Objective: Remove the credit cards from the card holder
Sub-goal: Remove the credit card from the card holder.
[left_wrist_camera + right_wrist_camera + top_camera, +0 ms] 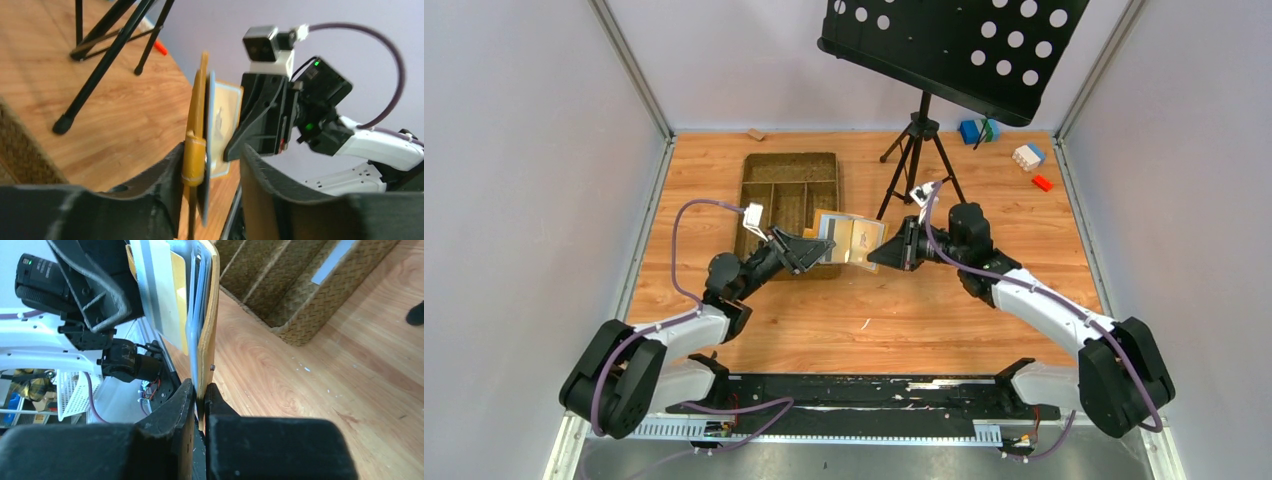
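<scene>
The mustard-yellow card holder (856, 238) hangs open in the air between my two grippers, in front of the woven tray. My right gripper (876, 252) is shut on its right edge; in the right wrist view the jaws (200, 390) pinch the yellow flap (209, 315). My left gripper (822, 250) is open around the holder's left edge. In the left wrist view the yellow edge (194, 125) lies against one finger, with a gap to the other. A tan-gold card (177, 295) and a pale card (152, 285) sit in the grey-blue pockets. A dark striped card (829, 228) shows on the left half.
The brown woven compartment tray (764, 195) stands just behind the holder; a pale flat piece (332, 262) lies in it. A black tripod (919, 150) with a perforated music-stand plate (954, 40) stands behind my right gripper. Toy blocks (1028, 155) lie at the back right.
</scene>
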Robot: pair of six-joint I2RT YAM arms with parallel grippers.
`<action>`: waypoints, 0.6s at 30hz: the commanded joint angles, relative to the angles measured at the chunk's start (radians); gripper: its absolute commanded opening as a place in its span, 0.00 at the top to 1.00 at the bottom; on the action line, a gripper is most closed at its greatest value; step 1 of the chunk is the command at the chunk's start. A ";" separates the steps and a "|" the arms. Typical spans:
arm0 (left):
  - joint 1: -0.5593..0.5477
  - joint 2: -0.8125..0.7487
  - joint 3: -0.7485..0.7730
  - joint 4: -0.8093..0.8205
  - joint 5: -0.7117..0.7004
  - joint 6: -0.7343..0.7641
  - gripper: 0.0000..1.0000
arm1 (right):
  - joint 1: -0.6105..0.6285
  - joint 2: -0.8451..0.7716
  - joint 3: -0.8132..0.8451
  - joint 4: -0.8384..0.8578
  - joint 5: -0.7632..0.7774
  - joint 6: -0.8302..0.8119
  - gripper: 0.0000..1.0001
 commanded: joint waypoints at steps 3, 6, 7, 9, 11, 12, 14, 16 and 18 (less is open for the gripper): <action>-0.003 0.101 0.050 -0.026 0.057 0.071 0.41 | -0.011 0.031 0.164 -0.285 0.010 -0.109 1.00; -0.003 0.159 0.064 0.010 0.102 0.059 0.37 | -0.014 0.056 0.201 -0.355 -0.031 -0.123 1.00; -0.003 0.168 0.066 0.008 0.108 0.057 0.35 | -0.013 0.063 0.215 -0.371 -0.040 -0.128 1.00; -0.003 0.171 0.071 -0.010 0.121 0.074 0.31 | -0.014 0.076 0.238 -0.417 -0.044 -0.142 1.00; -0.003 0.156 0.075 -0.064 0.116 0.105 0.27 | -0.014 0.089 0.263 -0.478 -0.030 -0.162 1.00; -0.003 0.146 0.081 -0.111 0.109 0.133 0.25 | -0.015 0.096 0.277 -0.507 -0.023 -0.171 1.00; -0.003 0.121 0.099 -0.218 0.088 0.193 0.27 | -0.014 0.111 0.299 -0.552 -0.025 -0.180 1.00; -0.003 0.101 0.117 -0.311 0.075 0.245 0.34 | -0.016 0.120 0.308 -0.573 -0.028 -0.183 1.00; -0.003 0.094 0.121 -0.338 0.082 0.262 0.38 | -0.015 0.119 0.308 -0.579 -0.017 -0.186 1.00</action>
